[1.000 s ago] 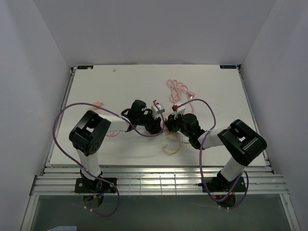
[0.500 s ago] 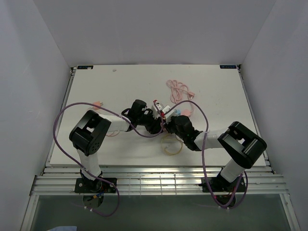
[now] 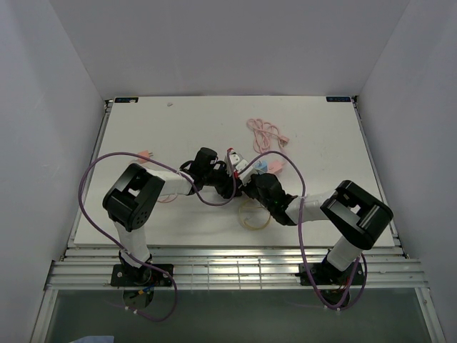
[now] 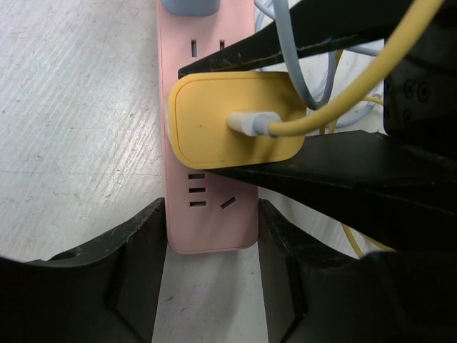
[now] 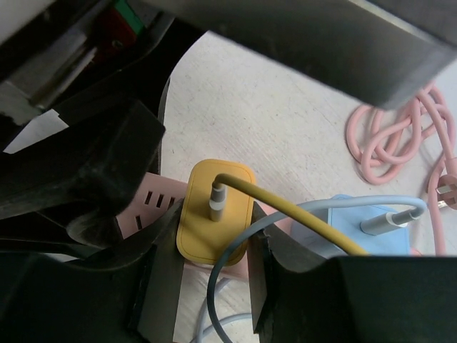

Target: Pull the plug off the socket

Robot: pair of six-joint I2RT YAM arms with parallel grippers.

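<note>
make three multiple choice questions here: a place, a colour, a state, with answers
1. The yellow plug is: A) lying loose B) in the pink socket C) in the air
2. The neighbouring plug is: A) green B) black C) blue
3. The right fingers are: A) closed on the yellow plug B) spread wide C) holding the pink socket

Answers: B, it sits on the socket's face; C, clear in the right wrist view; A, they press both its sides.

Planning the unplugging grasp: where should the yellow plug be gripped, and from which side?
Take the yellow plug by its two flat long sides, from above the pink power strip; the yellow cable leaves its top face, so the sides are free. The right gripper pinches it so.
</note>
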